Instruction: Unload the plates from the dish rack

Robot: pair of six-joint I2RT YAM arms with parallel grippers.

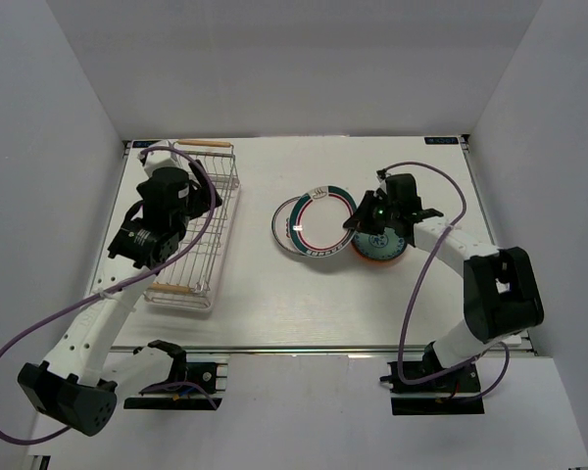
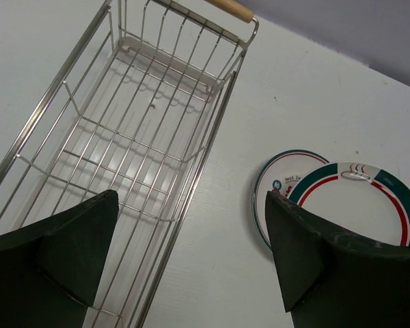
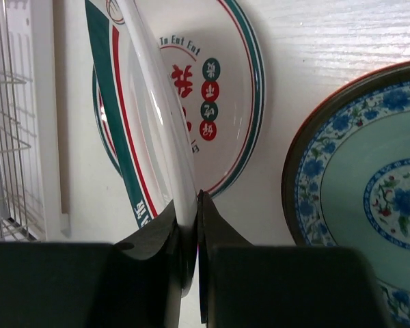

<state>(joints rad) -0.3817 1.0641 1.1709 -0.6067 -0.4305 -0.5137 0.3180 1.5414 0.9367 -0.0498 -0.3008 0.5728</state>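
Right end effector (image 3: 190, 208) nearly closed, pinching the rim of the green-red rimmed plate (image 3: 119, 116), which is tilted over the motif plate (image 3: 219, 82) mid-frame. Blue-green plate (image 3: 369, 184) lower right, cut off, hiding most of the orange-red plate (image 1: 377, 260). Left end effector (image 2: 190, 198) wide open, holding nothing, above the dish rack (image 2: 215, 133) at tabletop (image 1: 274, 313) left.
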